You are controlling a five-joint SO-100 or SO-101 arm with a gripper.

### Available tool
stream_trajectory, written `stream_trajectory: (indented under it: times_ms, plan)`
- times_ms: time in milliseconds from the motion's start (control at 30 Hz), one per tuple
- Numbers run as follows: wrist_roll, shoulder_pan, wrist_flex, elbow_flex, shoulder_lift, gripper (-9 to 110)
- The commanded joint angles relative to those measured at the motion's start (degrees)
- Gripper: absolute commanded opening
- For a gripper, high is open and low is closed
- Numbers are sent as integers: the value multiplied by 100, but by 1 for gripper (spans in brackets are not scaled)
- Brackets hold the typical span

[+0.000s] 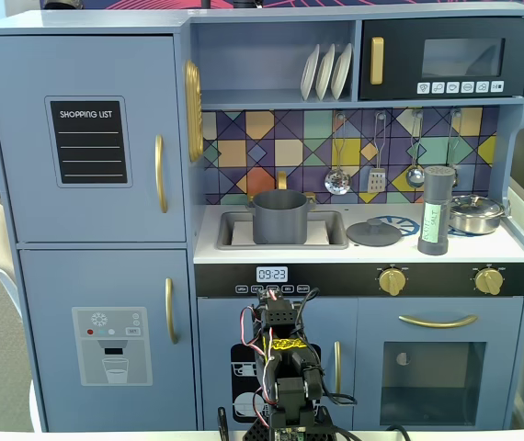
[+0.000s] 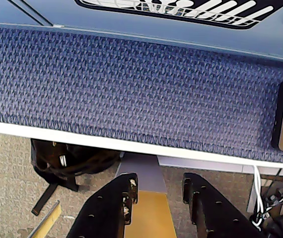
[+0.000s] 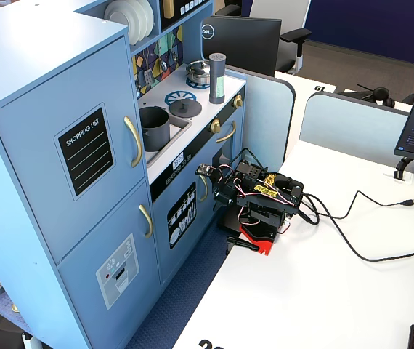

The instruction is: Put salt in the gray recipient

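the salt (image 1: 437, 210) is stood upright on the counter, right of the gray pot (image 1: 279, 217) set in the sink. the tool (image 2: 159, 186) is parted, empty, folded low; the salt lies well above, rightward.

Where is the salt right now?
In a fixed view, the salt stands upright on the right of the counter, between the flat gray lid and the silver pan.

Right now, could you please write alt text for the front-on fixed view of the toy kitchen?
A blue toy kitchen's counter holds a dark gray pot in the sink, a flat lid, a tall salt shaker and a silver pan. The robot arm sits folded low in front.
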Motion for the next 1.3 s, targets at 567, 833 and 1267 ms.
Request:
stream_trajectory:
  times_ms: [567,833,1267]
  plan:
    - [62,9,-70,-18,70,0]
    - [88,475,-211,-1872,-492,0]
    - [352,4570,-1503,-6047,-2777,0]
